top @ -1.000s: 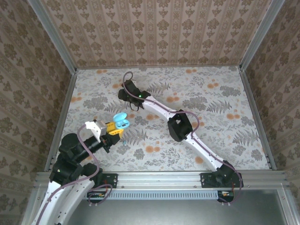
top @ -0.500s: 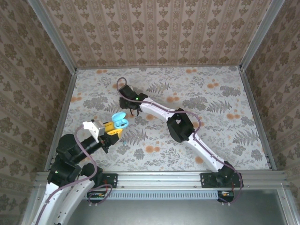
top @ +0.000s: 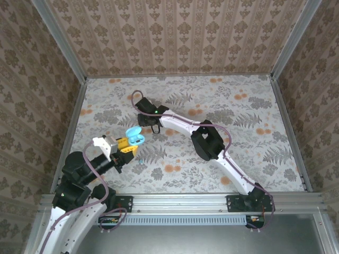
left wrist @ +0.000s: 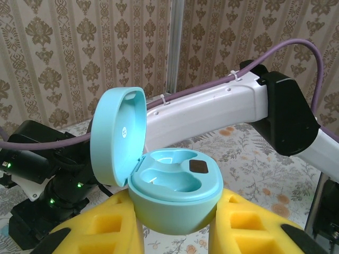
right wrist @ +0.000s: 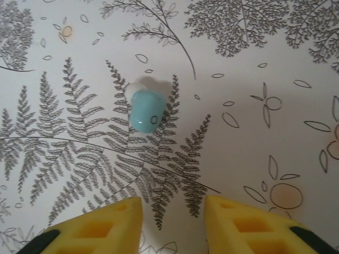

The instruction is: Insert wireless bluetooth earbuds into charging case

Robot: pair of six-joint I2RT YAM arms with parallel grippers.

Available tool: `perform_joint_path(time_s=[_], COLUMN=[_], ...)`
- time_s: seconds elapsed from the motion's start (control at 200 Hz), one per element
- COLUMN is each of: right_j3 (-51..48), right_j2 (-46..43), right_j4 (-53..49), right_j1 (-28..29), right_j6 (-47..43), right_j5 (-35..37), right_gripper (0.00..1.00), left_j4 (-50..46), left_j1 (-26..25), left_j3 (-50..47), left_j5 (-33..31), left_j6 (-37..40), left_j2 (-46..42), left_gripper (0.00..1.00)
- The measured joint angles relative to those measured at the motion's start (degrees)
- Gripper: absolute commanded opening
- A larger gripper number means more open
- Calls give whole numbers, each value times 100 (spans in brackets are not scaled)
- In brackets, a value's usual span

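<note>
— How far along does it look?
— Hardly begun. The left tool (left wrist: 175,228) clamps the open teal charging case (left wrist: 172,185), and both wells are empty.
— And the buds?
— One teal earbud (right wrist: 145,112) lies on the tabletop (right wrist: 254,79), just ahead of the right tool (right wrist: 172,222), which is spread and holds nothing.

One teal charging case (left wrist: 175,198) and one teal earbud (right wrist: 145,112) are visible.

The left gripper (top: 128,146) held the open teal charging case (top: 135,137) over the floral desk (top: 254,106), close beside the right gripper (top: 150,127).
</note>
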Motion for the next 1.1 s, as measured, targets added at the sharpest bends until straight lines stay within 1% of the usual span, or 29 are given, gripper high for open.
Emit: perform_joint_path(time_s=[0.05,0.11,0.235,0.335,0.62,0.805,1.01,1.1], right_j3=[149,555,1488,1919,2273,2437,2450,2490], right_j2=[52,203,595,846,1427,1440,1600,1617], right_j4=[-83,-181,-203,-133,24,195,328,393], right_j1=[-2,-2,-2,-20,-90,-125,-125,-118], right_j6=[-13,4,28,66,350,518,658,684], right_j5=[35,39,39,37,28,-96,-291,-356], right_gripper=[47,51,54,55,55,54,50,46], left_j4=[0,0,-2,-7,-39,-37,-39,-42], left_j1=[0,0,0,0,0,0,0,0], left_j3=[2,4,35,81,105,105,105,105], left_j5=[0,2,22,22,22,26,48,50], left_j6=[0,0,2,2,0,-2,-42,-42], left_j2=[0,2,33,81,83,83,81,74], left_gripper=[24,24,25,24,24,24,24,24])
